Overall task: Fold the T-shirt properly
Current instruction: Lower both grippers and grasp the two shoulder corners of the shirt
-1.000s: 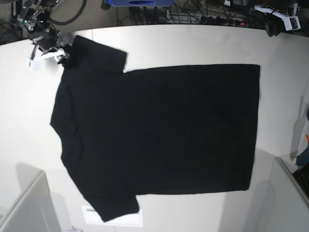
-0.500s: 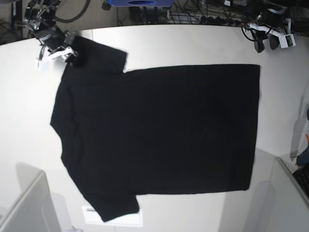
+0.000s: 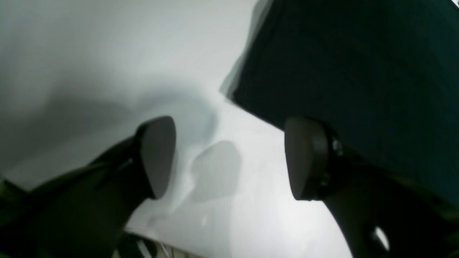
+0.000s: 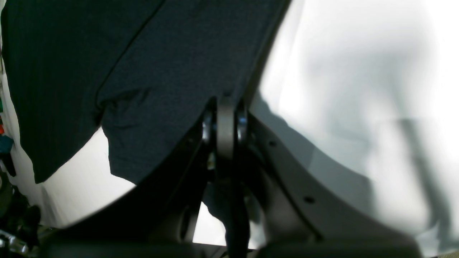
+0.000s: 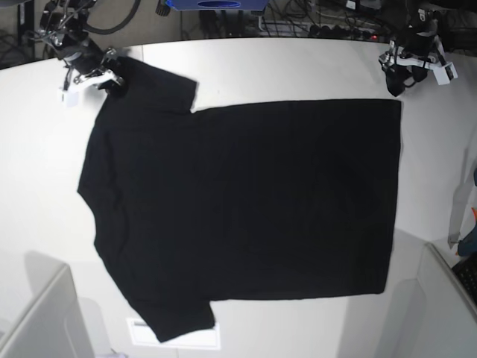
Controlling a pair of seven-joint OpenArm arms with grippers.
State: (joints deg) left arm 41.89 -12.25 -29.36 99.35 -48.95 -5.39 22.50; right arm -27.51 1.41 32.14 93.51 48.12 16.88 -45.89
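Observation:
The black T-shirt (image 5: 246, 209) lies flat on the white table (image 5: 298, 71), collar to the left and hem to the right, plain side up with no print showing. My right gripper (image 5: 112, 77) is at the far upper-left sleeve. In the right wrist view it (image 4: 226, 125) is shut on the sleeve's edge (image 4: 161, 71). My left gripper (image 5: 393, 85) hangs just above the hem's far right corner. In the left wrist view it (image 3: 233, 157) is open and empty over bare table, with the shirt corner (image 3: 244, 93) just beyond the fingertips.
A white sheet (image 5: 179, 335) lies under the near sleeve at the front edge. Grey panels stand at the front left (image 5: 45, 321) and front right (image 5: 443, 313). Cables and gear (image 5: 313, 22) line the back edge.
My left gripper has come down and to the left from the table's back right edge to the hem corner. My right gripper has shifted slightly right and closed on the sleeve.

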